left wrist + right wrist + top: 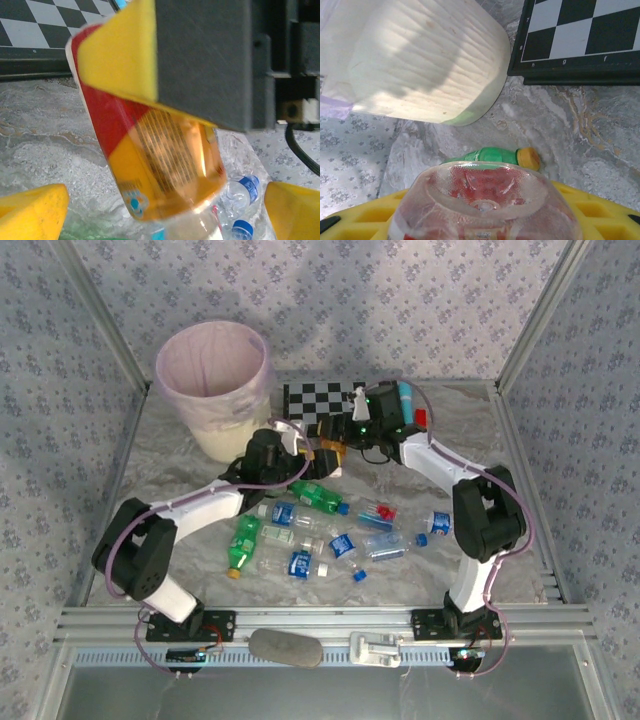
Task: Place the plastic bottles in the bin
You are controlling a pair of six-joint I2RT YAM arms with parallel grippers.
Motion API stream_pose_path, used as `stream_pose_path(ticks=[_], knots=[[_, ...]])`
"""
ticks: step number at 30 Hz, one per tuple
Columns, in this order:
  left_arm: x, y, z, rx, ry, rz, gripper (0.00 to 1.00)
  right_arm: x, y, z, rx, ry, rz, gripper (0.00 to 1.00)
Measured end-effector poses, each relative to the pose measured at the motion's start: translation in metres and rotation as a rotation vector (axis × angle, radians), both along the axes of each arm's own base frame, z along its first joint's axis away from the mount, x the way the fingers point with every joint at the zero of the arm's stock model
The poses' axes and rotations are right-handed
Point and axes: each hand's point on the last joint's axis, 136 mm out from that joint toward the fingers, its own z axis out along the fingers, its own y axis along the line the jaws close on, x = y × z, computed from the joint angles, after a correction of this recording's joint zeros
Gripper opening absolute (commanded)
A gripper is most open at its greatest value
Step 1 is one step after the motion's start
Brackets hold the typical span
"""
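2 arms reach in over a wrinkled, grey marbled sheet that covers the table. Pale wallpaper with a small flower pattern closes the space on 3 sides. Aluminium frame bars run up the corners, and an aluminium rail lies along the near edge.

The right gripper is clamped on a red-and-orange bottle. In the left wrist view 1 yellow pad presses flat against its label. In the right wrist view the bottle's clear base sits between the yellow fingers.

The left gripper is spread wide. Its 2 yellow fingertips stand far out to either side of that bottle without touching it.

From above, the held bottle is just in front of a black-and-white checkerboard and to the right of the bin. The bin stands upright at the far left of the sheet, with its pink liner folded over the rim.

About 10 more bottles lie loose on the sheet between the 2 arms. Most are clear with blue labels. 1 green bottle is on the left, and another with a yellow cap lies near the foot of the bin.
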Motion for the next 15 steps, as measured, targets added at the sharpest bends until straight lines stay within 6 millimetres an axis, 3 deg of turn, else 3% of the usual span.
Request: stream_pose_path(ticks=[5,15], knots=[[0.01,-0.009,-0.003,0.016,-0.002,-0.013,0.99,-0.008,0.0,-0.005,0.017,0.022,0.007,0.53],[0.012,-0.021,-0.024,0.02,0.06,-0.048,0.97,-0.015,-0.001,-0.007,0.022,0.025,0.012,0.53]])
